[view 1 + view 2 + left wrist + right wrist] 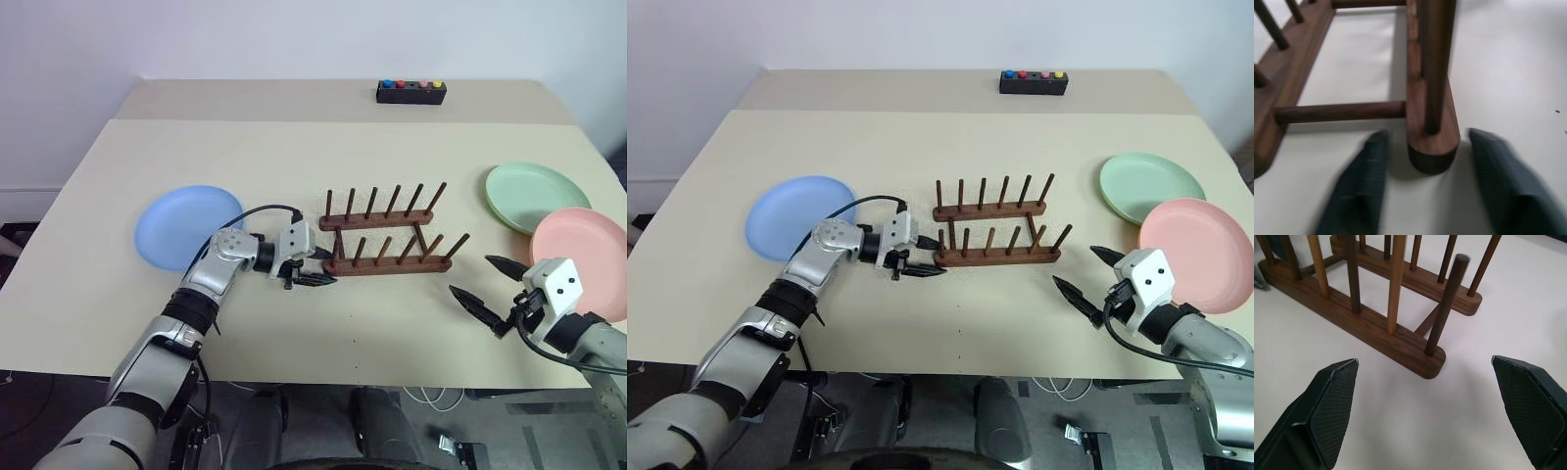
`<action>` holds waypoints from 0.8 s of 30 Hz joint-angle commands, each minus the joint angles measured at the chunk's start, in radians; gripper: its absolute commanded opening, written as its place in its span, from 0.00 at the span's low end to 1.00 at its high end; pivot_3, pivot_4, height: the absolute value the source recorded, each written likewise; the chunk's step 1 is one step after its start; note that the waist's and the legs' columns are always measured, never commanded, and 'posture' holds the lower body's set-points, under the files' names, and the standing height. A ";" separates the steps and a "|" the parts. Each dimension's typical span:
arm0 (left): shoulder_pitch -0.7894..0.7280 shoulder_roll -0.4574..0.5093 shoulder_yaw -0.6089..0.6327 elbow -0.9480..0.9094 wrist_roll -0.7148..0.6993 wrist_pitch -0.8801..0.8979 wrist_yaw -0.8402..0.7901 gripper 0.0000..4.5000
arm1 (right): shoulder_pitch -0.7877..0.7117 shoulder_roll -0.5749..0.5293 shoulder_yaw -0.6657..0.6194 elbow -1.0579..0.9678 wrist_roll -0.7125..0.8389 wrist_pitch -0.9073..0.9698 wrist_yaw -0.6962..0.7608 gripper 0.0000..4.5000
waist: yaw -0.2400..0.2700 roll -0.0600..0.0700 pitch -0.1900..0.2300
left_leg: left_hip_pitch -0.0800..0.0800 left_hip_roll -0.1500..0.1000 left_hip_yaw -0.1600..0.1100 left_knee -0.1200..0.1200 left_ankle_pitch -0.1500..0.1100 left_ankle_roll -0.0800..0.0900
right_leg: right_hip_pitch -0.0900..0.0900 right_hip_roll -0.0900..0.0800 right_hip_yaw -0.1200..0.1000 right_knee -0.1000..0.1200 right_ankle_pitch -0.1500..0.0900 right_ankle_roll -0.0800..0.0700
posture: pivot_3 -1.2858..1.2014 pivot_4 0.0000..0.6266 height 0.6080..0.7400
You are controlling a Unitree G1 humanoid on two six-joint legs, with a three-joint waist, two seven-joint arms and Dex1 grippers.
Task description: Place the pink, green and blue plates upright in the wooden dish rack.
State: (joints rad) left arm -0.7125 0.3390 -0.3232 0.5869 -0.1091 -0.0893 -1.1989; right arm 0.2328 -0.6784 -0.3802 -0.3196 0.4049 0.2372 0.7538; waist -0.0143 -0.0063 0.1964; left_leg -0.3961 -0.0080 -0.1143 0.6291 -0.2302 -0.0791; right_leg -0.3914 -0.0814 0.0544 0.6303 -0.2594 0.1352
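Observation:
The wooden dish rack point(387, 262) stands empty mid-table, its pegs upright. My left gripper point(321, 266) is at the rack's left end, open, its fingers point(1364, 181) on either side of the near rail's rounded tip point(1432, 152) with small gaps. The blue plate point(186, 225) lies flat to the left, behind my left forearm. The green plate point(537, 196) and the pink plate point(583, 255) lie flat at the right, the pink one overlapping the green one's near edge. My right gripper point(470, 274) hovers open and empty just right of the rack, in front of the pink plate.
A small black box with coloured buttons point(411, 91) sits at the table's far edge. The near table edge runs just below both arms. A cable point(265, 211) loops over my left wrist.

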 commanded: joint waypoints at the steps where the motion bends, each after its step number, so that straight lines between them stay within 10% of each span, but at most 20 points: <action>1: 0.027 0.022 0.049 -0.077 -0.012 0.030 0.030 0.98 | -0.001 -0.017 -0.013 -0.024 -0.002 -0.006 0.008 1.00 | -0.001 0.000 0.000 | 0.000 0.000 0.000 0.000 0.000 0.000 | 0.000 0.000 0.000 0.000 0.000 0.000 | 0.52 0.24 0.96; 7: 0.202 0.130 0.130 -0.370 -0.062 0.250 0.087 1.00 | 0.029 -0.031 -0.012 -0.039 -0.010 0.016 0.019 0.94 | -0.006 0.000 0.000 | 0.001 0.000 0.000 -0.002 0.000 0.000 | 0.000 0.000 0.000 0.000 0.001 0.001 | 0.52 0.24 0.96; 16: 0.391 0.180 0.114 -0.695 -0.118 0.395 0.108 0.15 | 0.058 -0.075 0.048 -0.088 -0.007 0.071 0.085 0.02 | 0.006 0.000 0.000 | 0.001 0.000 0.000 0.001 0.000 0.000 | 0.002 -0.001 0.000 0.000 -0.001 -0.002 | 0.52 0.24 0.96; 17: 0.388 0.169 0.086 -0.695 -0.090 0.394 0.122 0.03 | 0.041 -0.072 0.078 -0.085 -0.033 0.066 0.073 0.00 | 0.004 0.000 0.000 | 0.001 0.000 0.000 0.001 0.000 0.000 | 0.002 -0.001 0.000 0.000 -0.001 -0.002 | 0.52 0.24 0.96; 24: 0.354 0.068 -0.002 -0.638 0.011 0.388 0.257 0.03 | -0.095 -0.057 0.221 0.028 -0.223 0.052 -0.057 0.00 | 0.000 0.000 0.000 | 0.001 0.000 0.000 0.000 0.000 0.000 | 0.001 0.000 0.000 0.000 -0.001 -0.002 | 0.52 0.24 0.96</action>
State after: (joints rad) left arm -0.3444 0.4114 -0.3135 -0.0471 -0.1179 0.3004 -0.9723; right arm 0.1503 -0.7390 -0.1676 -0.3071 0.2228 0.2992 0.7283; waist -0.0139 -0.0064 0.1965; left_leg -0.3951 -0.0077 -0.1142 0.6297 -0.2303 -0.0792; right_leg -0.3905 -0.0817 0.0544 0.6303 -0.2604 0.1330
